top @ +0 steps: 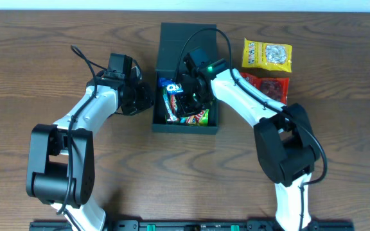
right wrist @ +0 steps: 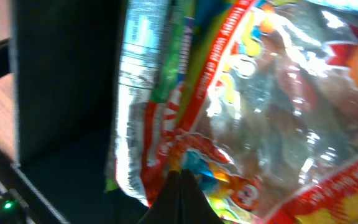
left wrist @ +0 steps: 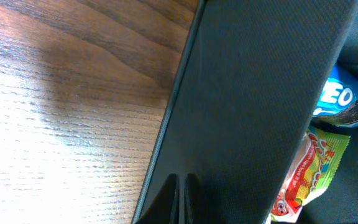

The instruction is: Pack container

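1. The box (top: 185,128) sits mid-table (top: 44,64), with its lid (top: 172,45) open on the far side.
2. The L gripper (top: 141,97) is just outside the box's left wall, touching it or nearly so. Its jaws look together, w/ nothing seen between them.
3. The R gripper (top: 194,96) is down inside the box, on top of the snacks. Its jaws look together at the tip. I can't tell if a bit of bag is pinched there.
4. Inside the box there is a blue cookie pack (top: 167,84) by the left wall. A shiny candy bag (right wrist: 272,112) lies under the R gripper, and a green-and-red pack (top: 199,117) is by the near wall.
5. Outside, right of the box, lie a yellow bag (top: 266,56) and a red bag (top: 270,86). So I think the packing is only partly done.
6. What could go wrong:
   - If the R gripper lifts w/ film stuck in its tip, the candy bag could come back out.
   - If it pushes down hard, the cookies could break.
   - If the L gripper shoves the wall, the box could slide and the next drop could miss.
   - The R arm's cable (top: 201,32) loops over the lid and could catch on it.
   - Two more bags may pile too high, and then the lid won't shut.
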